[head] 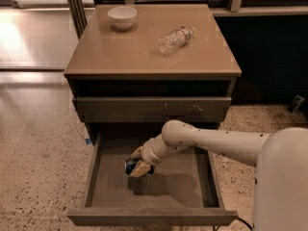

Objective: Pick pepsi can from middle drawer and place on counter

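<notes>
The pepsi can (131, 166), dark blue, lies sideways between the tan fingers (140, 168) of my gripper (137, 161). The gripper is shut on it and holds it a little above the floor of the open middle drawer (163, 196), with a shadow beneath it. My white arm reaches in from the lower right. The glossy tan counter (115, 52) tops the cabinet above the drawer.
A white bowl (122, 17) stands at the counter's back left. A clear plastic water bottle (175, 39) lies on its side at the back right. A shut drawer front with pale scratches (151, 109) sits above the open drawer. Speckled floor surrounds the cabinet.
</notes>
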Robot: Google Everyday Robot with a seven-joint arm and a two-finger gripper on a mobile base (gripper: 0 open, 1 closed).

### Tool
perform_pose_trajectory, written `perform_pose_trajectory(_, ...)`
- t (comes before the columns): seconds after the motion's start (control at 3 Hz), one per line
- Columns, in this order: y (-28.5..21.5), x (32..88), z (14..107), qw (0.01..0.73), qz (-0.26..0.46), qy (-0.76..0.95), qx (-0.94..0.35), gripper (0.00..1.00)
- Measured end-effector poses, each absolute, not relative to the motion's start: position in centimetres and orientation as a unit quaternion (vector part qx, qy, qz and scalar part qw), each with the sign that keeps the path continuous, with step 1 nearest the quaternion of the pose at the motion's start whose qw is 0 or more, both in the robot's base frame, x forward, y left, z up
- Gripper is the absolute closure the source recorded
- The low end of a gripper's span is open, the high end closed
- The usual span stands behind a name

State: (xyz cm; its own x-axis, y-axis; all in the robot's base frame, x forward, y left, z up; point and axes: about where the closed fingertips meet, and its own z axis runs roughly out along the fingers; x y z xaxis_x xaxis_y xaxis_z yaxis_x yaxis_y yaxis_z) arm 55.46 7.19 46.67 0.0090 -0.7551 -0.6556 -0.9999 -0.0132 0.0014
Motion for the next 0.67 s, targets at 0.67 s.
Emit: perform_pose_trajectory(0.67, 8.1, 58.2, 56.8, 0.238, 0.263, 0.627, -0.694, 1.0)
